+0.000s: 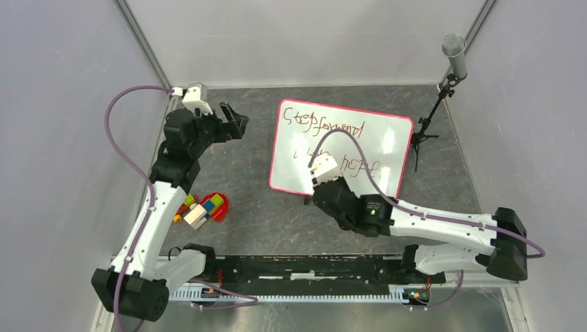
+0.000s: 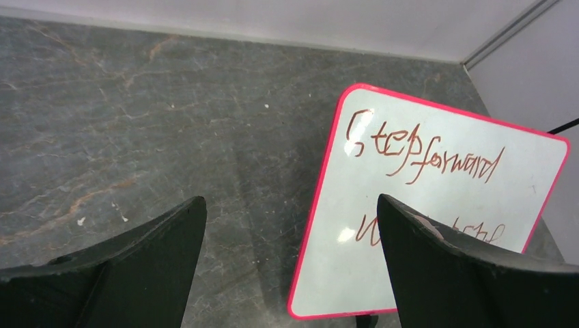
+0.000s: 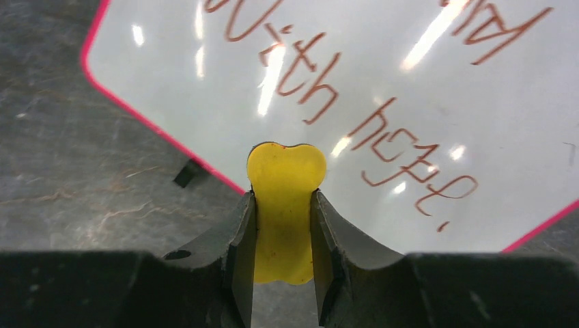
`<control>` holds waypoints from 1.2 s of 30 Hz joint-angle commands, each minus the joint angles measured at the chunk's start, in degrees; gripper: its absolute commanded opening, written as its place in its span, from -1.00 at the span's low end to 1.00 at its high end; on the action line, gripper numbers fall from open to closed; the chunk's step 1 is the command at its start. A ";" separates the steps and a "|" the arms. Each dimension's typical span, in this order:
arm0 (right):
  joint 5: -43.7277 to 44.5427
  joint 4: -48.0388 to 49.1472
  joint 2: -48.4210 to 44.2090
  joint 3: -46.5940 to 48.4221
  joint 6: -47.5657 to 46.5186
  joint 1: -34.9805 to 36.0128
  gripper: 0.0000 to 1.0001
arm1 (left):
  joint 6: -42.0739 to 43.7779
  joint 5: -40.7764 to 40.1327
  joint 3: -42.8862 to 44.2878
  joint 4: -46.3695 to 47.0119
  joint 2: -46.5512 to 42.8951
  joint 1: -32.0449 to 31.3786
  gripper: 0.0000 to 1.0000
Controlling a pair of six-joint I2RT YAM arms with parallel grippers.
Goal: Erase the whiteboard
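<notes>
The whiteboard (image 1: pixel 360 142) lies on the grey table, white with a red-pink frame and red handwriting in two lines. It also shows in the left wrist view (image 2: pixel 437 205) and the right wrist view (image 3: pixel 382 89). My right gripper (image 3: pixel 283 198) is shut on a yellow eraser (image 3: pixel 285 205) and hovers over the board's near left edge (image 1: pixel 315 181). My left gripper (image 2: pixel 290 212) is open and empty, to the left of the board (image 1: pixel 235 123).
A pile of coloured toy blocks (image 1: pixel 203 209) lies near the left arm. A microphone on a black stand (image 1: pixel 443 83) is at the back right, by the board's far corner. Grey walls close the cell on three sides.
</notes>
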 commanded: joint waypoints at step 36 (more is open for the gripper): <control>-18.57 25.91 -1.71 0.47 -22.78 -25.27 -0.59 | -3.62 49.87 6.90 19.48 43.49 4.68 0.85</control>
